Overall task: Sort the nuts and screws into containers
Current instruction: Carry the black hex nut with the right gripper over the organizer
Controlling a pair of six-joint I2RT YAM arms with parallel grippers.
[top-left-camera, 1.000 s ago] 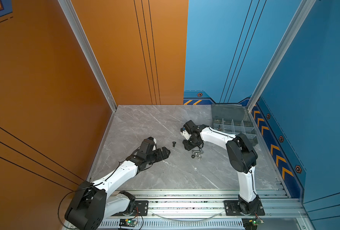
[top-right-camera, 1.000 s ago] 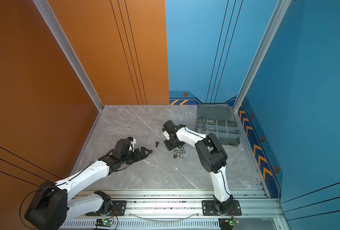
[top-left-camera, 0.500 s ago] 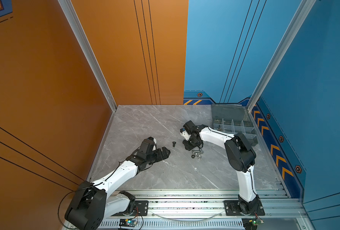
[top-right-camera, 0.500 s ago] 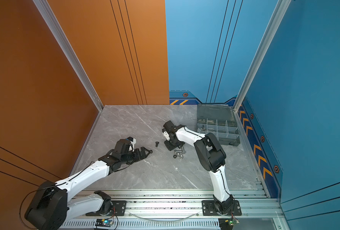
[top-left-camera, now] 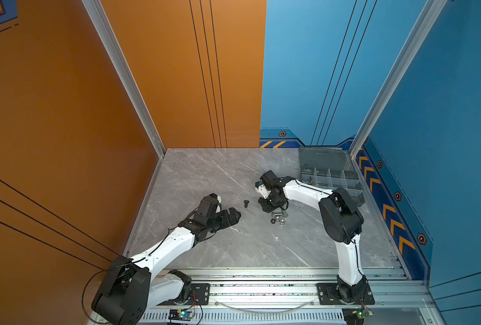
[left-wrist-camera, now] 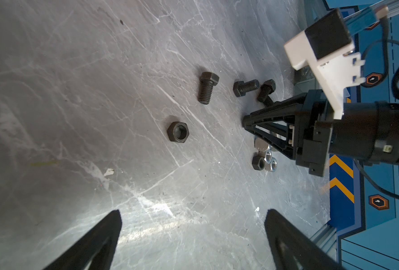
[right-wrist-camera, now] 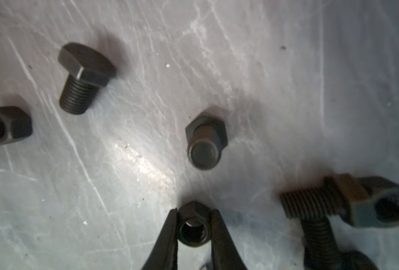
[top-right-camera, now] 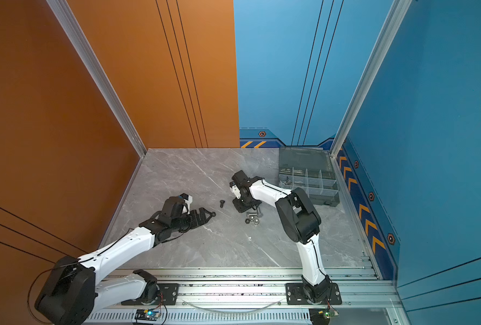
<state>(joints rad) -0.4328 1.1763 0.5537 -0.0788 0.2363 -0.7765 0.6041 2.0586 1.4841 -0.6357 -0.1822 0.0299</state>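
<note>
We saw the right pincer (right-wrist-camera: 193,212) gripping a black nut (right-wrist-camera: 193,231) down at the surface (right-wrist-camera: 287,70), with black bolts (right-wrist-camera: 84,79) lying loose beside it. The left pincer (left-wrist-camera: 193,212) hung open nearby, just above the surface. The box (top-left-camera: 329,174) stood open in the far right corner, well apart.

L tool (left-wrist-camera: 193,212) spread wide; R tool (right-wrist-camera: 194,211) pinched tight.

Grey marbled tabletop (top-left-camera: 205,174), orange wall (top-left-camera: 177,70), blue wall (top-left-camera: 304,70), yellow chevron strip (top-left-camera: 388,209).
</note>
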